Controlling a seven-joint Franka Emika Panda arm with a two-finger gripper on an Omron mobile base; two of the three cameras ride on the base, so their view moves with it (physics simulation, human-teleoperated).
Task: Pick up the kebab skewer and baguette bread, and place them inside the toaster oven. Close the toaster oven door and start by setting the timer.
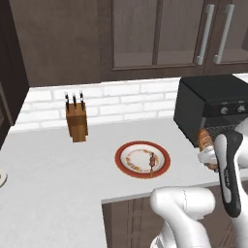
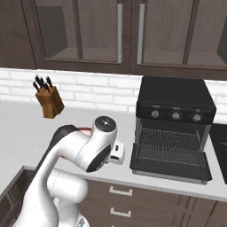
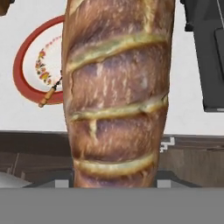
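With baguette bread (image 3: 116, 92) gripped, kebab skewer (image 1: 152, 160) on plate (image 1: 127, 147).

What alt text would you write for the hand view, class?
A golden-brown baguette bread, held in the gripper, fills the centre. Behind it on the left lies a red-rimmed plate with the kebab skewer; the black toaster oven sits right.

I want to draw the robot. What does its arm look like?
The arm is glossy white, made of fat rounded tubes joined like elbows. The joints are dark: one has a round grey cap, and a black band runs along one segment. The claw end is a small white block. No cables show.
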